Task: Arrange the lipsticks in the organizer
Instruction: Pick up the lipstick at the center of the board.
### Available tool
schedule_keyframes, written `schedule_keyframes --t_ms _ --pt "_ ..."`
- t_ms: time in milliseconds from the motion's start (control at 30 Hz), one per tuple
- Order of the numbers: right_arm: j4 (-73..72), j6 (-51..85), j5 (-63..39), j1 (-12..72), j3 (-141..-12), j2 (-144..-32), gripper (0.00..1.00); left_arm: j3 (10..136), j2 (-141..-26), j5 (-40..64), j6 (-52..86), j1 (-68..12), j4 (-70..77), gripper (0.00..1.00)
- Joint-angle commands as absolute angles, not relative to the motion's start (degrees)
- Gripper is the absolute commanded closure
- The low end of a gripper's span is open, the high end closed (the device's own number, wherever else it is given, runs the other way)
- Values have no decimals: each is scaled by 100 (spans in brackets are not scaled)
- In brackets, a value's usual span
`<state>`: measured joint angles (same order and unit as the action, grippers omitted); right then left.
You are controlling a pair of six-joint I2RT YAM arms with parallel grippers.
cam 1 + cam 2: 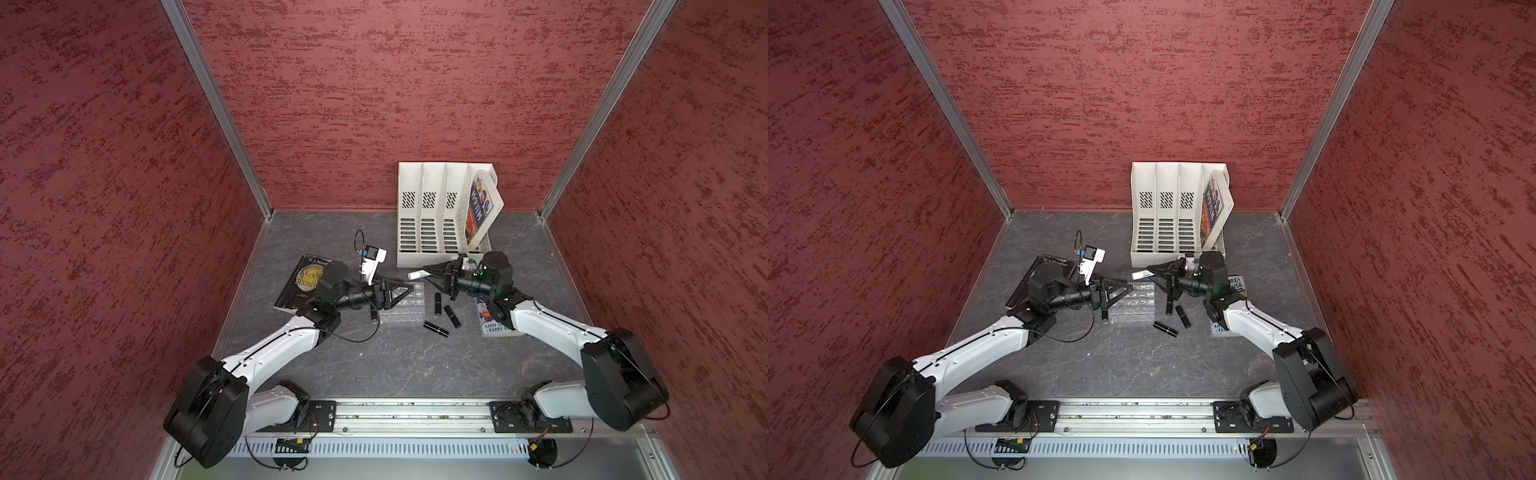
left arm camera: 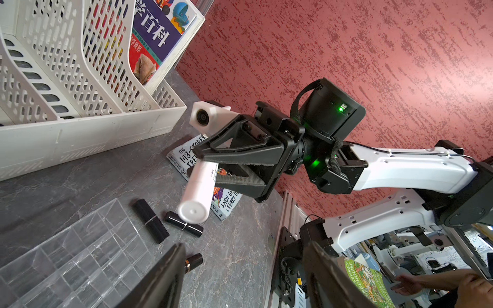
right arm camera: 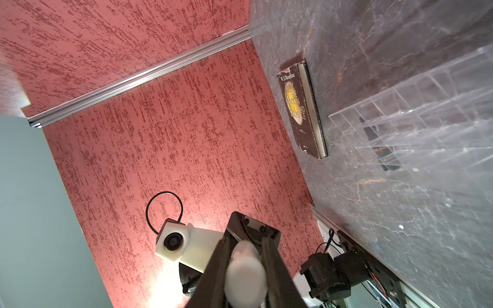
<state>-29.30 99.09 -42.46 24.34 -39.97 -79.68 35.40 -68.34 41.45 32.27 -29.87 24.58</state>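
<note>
My right gripper (image 1: pixel 424 272) is shut on the white lipstick (image 1: pixel 417 274), holding it level above the table just past the far edge of the clear organizer (image 1: pixel 405 305). In the left wrist view the white lipstick (image 2: pixel 198 192) sticks out from the right gripper's fingers (image 2: pixel 240 154). Three black lipsticks lie right of the organizer (image 1: pixel 437 302) (image 1: pixel 453 316) (image 1: pixel 435 328), and another (image 1: pixel 375 314) lies at its left edge. My left gripper (image 1: pixel 409 289) hovers over the organizer's far left part, open, with nothing between its fingers (image 2: pixel 165 277).
A tall white file rack (image 1: pixel 440 216) with a book in its right slot stands behind the organizer. A dark book (image 1: pixel 301 282) lies under my left arm, and a colourful book (image 1: pixel 490 326) lies under my right arm. Red walls enclose the table on three sides.
</note>
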Motion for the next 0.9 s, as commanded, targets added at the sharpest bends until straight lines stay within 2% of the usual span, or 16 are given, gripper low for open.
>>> schedule_keyframes --t_ms 0,367,500,700,867 --pt "-3263 9976 -4393 2456 -4049 -7998 100 3426 -6777 3976 3347 -2947 2838 27" --pt "-2907 9632 -4405 2533 -4259 -8035 100 3413 -7380 3812 4076 -3008 3777 32" --pt "-1666 8774 -4189 2652 -4623 -7849 100 3462 -7537 3764 4078 -3127 3806 32" --pt "1040 6985 -3303 2852 -5558 -7441 100 3371 -7517 3666 4021 -3006 3644 32" --pt "2233 6021 -2488 3143 -6202 -7336 100 3406 -7664 3709 4155 -2944 3820 32"
